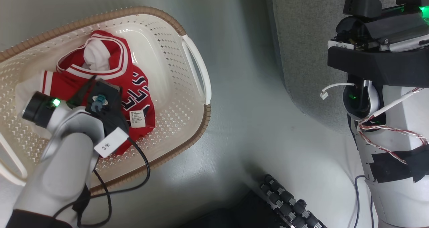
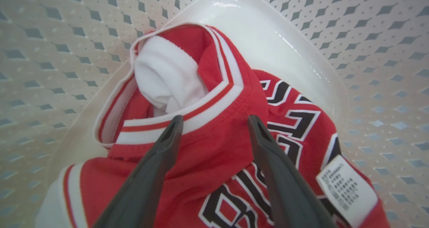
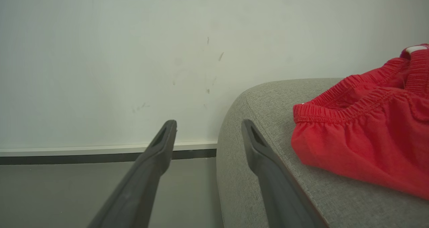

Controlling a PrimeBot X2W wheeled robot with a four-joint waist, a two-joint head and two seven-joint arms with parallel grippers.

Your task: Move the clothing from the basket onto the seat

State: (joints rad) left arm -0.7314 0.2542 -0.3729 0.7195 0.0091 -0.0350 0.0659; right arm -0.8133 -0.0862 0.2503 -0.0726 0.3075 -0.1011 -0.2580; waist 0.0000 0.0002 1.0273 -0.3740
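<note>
1. Basket (image 1: 140,10) (image 2: 50,54): oval, cream-white plastic with diamond perforations, a brown rim and a white side handle. It stands on the pale floor (image 1: 241,121), well apart from the seat's edge.
2. Jersey (image 1: 67,84) (image 2: 248,100): red with white-and-red striped trim and dark lettering outlined in white. It lies crumpled on the bottom of the basket, with a white inner panel (image 2: 164,74) showing through the neck opening.
3. Care label (image 1: 137,118) (image 2: 347,186): white and printed, at the jersey's edge beside the lettering.
4. Left gripper (image 2: 215,120): released, jaws spread wide and gripping nothing. It reaches down into the basket with both fingertips over the red cloth just below the striped collar trim. Whether they touch the cloth cannot be told.
5. Left arm (image 1: 63,154): pale grey forearm above the basket, carrying a white paper tag (image 1: 110,142) and a black cable (image 1: 144,167).
6. Seat (image 1: 301,54) (image 3: 268,100): grey woven upholstery with a rounded corner.
7. Red garment (image 3: 362,147): plain red with a gathered elastic band, lying in a heap on top of the seat.
8. Right gripper (image 3: 208,123): released and empty, jaws apart, held near the seat's rounded corner and apart from the red garment.
9. Wall (image 3: 134,54): pale and lightly scuffed, behind the seat.
</note>
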